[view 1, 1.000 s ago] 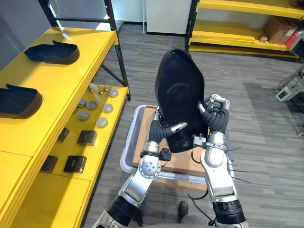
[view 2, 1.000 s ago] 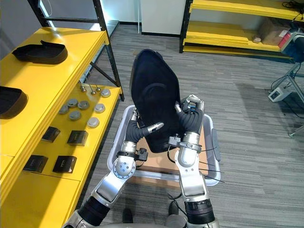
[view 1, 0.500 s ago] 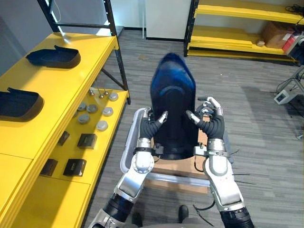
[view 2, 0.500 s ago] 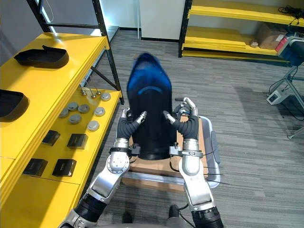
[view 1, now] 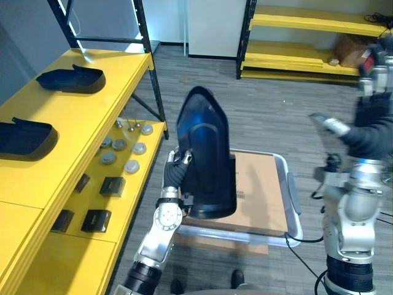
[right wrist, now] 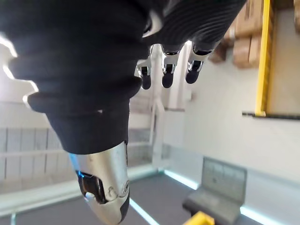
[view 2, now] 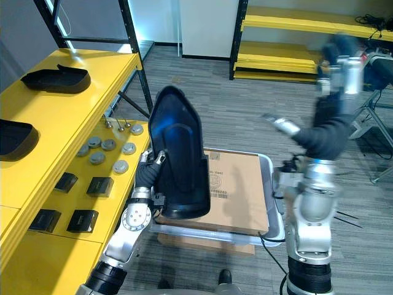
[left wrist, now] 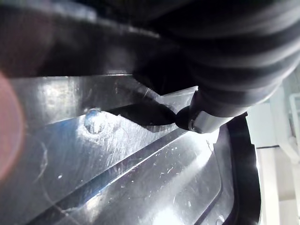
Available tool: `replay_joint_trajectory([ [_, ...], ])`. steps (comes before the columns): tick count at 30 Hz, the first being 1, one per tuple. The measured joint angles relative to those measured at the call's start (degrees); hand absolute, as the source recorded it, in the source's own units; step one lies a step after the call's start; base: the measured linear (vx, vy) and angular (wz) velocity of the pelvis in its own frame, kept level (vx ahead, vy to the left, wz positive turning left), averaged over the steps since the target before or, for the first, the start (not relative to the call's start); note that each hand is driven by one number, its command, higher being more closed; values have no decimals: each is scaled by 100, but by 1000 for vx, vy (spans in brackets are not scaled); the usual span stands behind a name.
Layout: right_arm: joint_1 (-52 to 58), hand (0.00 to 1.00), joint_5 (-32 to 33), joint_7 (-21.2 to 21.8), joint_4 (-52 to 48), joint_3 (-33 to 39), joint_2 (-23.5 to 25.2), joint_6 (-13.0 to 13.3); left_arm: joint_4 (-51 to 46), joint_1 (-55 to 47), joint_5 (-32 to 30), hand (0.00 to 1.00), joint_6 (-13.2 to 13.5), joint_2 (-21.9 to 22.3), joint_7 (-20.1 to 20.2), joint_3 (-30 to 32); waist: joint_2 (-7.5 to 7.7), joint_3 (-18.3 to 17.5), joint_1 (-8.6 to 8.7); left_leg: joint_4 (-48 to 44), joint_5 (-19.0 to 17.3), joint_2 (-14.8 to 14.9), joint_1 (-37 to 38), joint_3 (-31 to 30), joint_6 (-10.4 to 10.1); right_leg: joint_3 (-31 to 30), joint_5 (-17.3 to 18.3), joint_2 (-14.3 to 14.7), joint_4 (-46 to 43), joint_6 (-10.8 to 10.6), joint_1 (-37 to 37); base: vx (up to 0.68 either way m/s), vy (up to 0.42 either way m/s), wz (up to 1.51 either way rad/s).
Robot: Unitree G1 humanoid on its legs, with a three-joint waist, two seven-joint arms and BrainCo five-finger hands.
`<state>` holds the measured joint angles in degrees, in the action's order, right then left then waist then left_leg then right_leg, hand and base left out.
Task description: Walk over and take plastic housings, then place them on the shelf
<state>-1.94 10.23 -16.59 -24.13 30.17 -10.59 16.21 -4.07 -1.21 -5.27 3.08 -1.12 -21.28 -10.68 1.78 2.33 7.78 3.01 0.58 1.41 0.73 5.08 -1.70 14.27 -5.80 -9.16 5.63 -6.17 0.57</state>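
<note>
Seen from the head, the black plastic housing (view 1: 206,160) stands upright over the grey tray (view 1: 293,203), the left hand (view 1: 180,169) clamped on its left edge. The right hand (view 2: 331,123) is held high, well apart from it. The left wrist view has the thumb (left wrist: 206,119) pressed on the housing's glossy inner face. The right wrist view has loose, straight fingers (right wrist: 166,77) holding nothing.
</note>
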Motion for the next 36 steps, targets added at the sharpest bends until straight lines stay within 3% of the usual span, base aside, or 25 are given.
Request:
replay_joint_trajectory([
  [3, 757, 0, 161, -299, 1450, 679, 192, -209, -415, -341, 16, 100, 16, 30, 0, 265, -8, -2, 92, 0, -3, 4, -15, -19, -1, 18, 25, 3, 0, 11, -3, 0, 0, 1],
  [7, 1471, 0, 259, -336, 3838, 1006, 348, -811, -752, -742, 115, 100, 199, 41, 10, 475, -121, -72, 101, -3, -26, 9, -30, -16, -3, 11, 42, 6, -1, 12, -16, 0, 0, 0],
  [9, 1619, 0, 251, -201, 4538, 986, 396, -1002, -802, -844, 166, 100, 256, 59, 102, 493, -166, -97, 96, -3, -27, 10, -27, -20, -4, 11, 55, 5, -7, 15, -11, 0, 0, 0],
  [10, 1763, 0, 225, 65, 5207, 895, 476, -1113, -867, -944, 291, 100, 299, 78, 240, 508, -183, -96, 85, -11, -33, 28, -5, -28, -13, 12, 116, 7, -79, 10, -10, -15, -13, 5],
  [14, 1833, 0, 40, 611, 6809, 233, 826, -1305, -867, -1080, 365, 100, 381, 93, 391, 451, -164, -86, 66, -120, -76, 62, 7, -124, -32, 106, 245, 8, -286, 32, 37, -28, -18, 12],
  [17, 1835, 0, -17, 906, 7433, -359, 1131, -1424, -867, -1171, 395, 100, 383, 105, 472, 345, -154, -74, 28, -119, -108, 77, 27, -245, -54, 227, 385, -17, -454, 16, 126, -38, -13, 29],
  [21, 1865, 0, -118, 947, 7535, -860, 1188, -1426, -867, -1224, 473, 100, 385, 182, 491, 250, -106, -43, -216, -231, -87, 76, 13, -423, -31, 430, 631, -97, -814, -5, 142, 0, -12, 37],
  [25, 1759, 0, -136, 896, 7495, -1248, 1194, -1373, -1181, -1391, 473, 100, 379, 194, 476, 162, 38, 176, -396, -483, -50, -56, -364, -1044, -87, 1215, 1104, -311, -1508, 16, 120, -23, -40, 95],
  [26, 1738, 0, -136, 893, 7485, -1253, 1191, -1362, -1272, -1401, 471, 100, 379, 198, 460, 158, 7, 210, -409, -482, -169, -14, -465, -941, -8, 1392, 1152, -349, -1589, 21, 99, -74, -32, 149],
  [27, 1733, 0, -137, 869, 7399, -1269, 1214, -1347, -1418, -1392, 471, 100, 386, 195, 435, 163, 42, 203, -431, -499, -278, 234, -614, -74, 164, 1792, 1163, -410, -1577, 19, 146, -38, -32, 156],
  [30, 1715, 0, -147, 781, 7238, -1339, 1121, -1284, -1498, -1255, 487, 100, 483, 218, 323, 92, -76, 255, -447, -952, -297, 1105, -808, 2690, 297, 2602, 1165, -594, -1576, 15, 241, 48, 71, 145],
  [31, 1690, 0, -162, 780, 7209, -1344, 1058, -1275, -1496, -1173, 531, 100, 483, 236, 305, -71, -190, 285, -443, -1248, -97, 1365, -813, 3395, 626, 2899, 1179, -612, -1665, -3, 356, 91, 113, 141],
  [33, 1664, 0, -180, 767, 7330, -1330, 1018, -1323, -1491, -1041, 597, 100, 499, 229, 334, -350, -207, 305, -400, -1459, 63, 1307, -898, 3520, 651, 3242, 1273, -802, -1815, -92, 541, 72, 121, 125],
  [34, 1581, 0, -183, 749, 7435, -1318, 1018, -1346, -1491, -891, 680, 100, 554, 175, 354, -550, -209, 280, -388, -1372, 34, 1109, -983, 3413, 612, 3515, 1365, -923, -1822, -164, 616, 49, 164, 107],
  [36, 1421, 0, -183, 723, 7508, -1327, 1027, -1390, -1408, -595, 724, 100, 630, 89, 376, -748, -176, 308, -355, -1214, 30, 836, -1177, 3107, 406, 3894, 1307, -1019, -1747, -323, 748, 51, 129, 107],
])
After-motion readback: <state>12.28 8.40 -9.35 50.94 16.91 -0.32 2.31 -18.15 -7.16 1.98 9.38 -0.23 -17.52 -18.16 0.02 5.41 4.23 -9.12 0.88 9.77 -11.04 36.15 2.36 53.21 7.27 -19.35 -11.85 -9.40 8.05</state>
